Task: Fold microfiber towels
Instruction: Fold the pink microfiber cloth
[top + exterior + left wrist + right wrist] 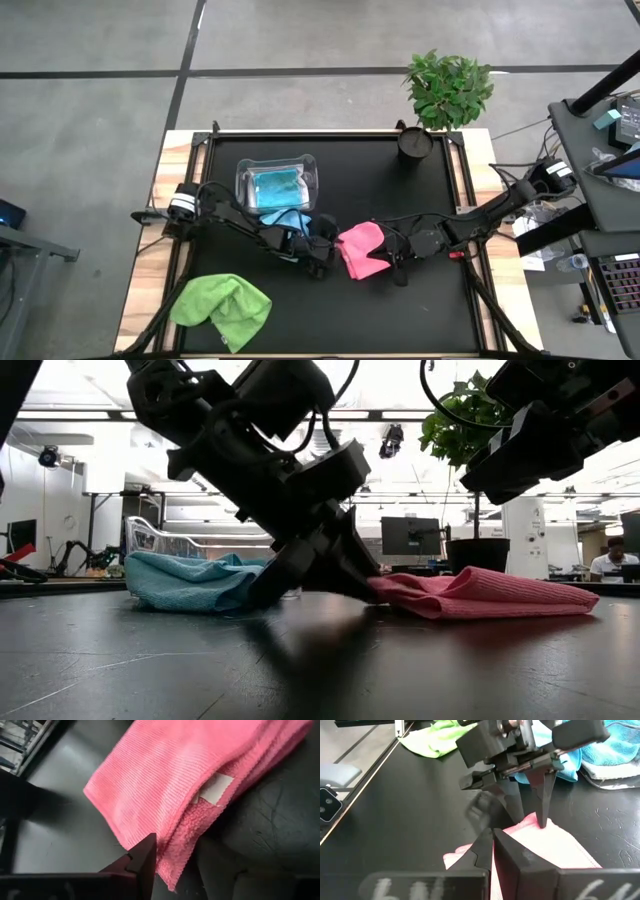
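Note:
A folded pink towel lies flat on the black table, a white tag at its edge. My left gripper is open at the towel's left corner, fingers pointing down. My right gripper is shut and hovers above the towel's right part; the low view shows it well above the cloth. One light blue towel lies in the clear tub, and another lies heaped in front of the tub. A lime green towel lies crumpled at the near left. My left gripper comes from above, pointing down. One fingertip stands on the pink towel's left corner; the other finger stands beside the cloth, off its edge. The towel lies flat on the table, folded in several layers.
A potted plant stands at the far right corner of the table. The heaped blue towel lies close behind my left gripper. Bare black table lies in front of the pink towel and to the right of the green one.

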Robot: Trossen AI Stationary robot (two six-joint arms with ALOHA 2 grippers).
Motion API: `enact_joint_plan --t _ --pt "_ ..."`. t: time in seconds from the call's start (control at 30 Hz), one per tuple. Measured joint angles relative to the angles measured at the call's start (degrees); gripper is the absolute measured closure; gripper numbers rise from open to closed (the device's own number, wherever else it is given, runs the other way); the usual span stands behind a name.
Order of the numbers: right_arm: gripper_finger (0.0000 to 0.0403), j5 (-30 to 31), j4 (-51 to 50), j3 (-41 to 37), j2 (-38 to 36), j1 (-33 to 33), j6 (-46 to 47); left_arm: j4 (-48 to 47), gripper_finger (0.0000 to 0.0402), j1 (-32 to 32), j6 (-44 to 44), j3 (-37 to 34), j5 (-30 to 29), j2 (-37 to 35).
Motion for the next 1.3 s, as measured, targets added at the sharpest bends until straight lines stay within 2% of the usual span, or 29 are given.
enact_joint_plan --t 0.23,0.67,1.07,1.17,1.3 --pt "0.0394 0.0 0.0 0.0 0.0 0.0 0.0 0.0 0.0323 0.0 0.4 0.0 -0.7 -2.6" --pt "0.0394 0.0 0.0 0.0 0.0 0.0 0.9 -2.4 0.0399 0.4 1.4 -0.3 -1.0 -3.0" --pt "0.0394 0.0 -0.5 0.0 0.0 0.0 5.6 -4.0 0.0391 0.5 0.4 -1.5 -1.1 -2.4" --pt "0.0389 0.0 -0.6 0.0 0.0 0.0 6.5 -4.9 0.0369 0.5 0.2 -1.4 -1.1 -2.4" --pt "0.0368 1.1 -0.6 0.0 0.0 0.0 6.5 -6.2 0.0318 0.5 0.0 -1.4 -1.4 -2.4"
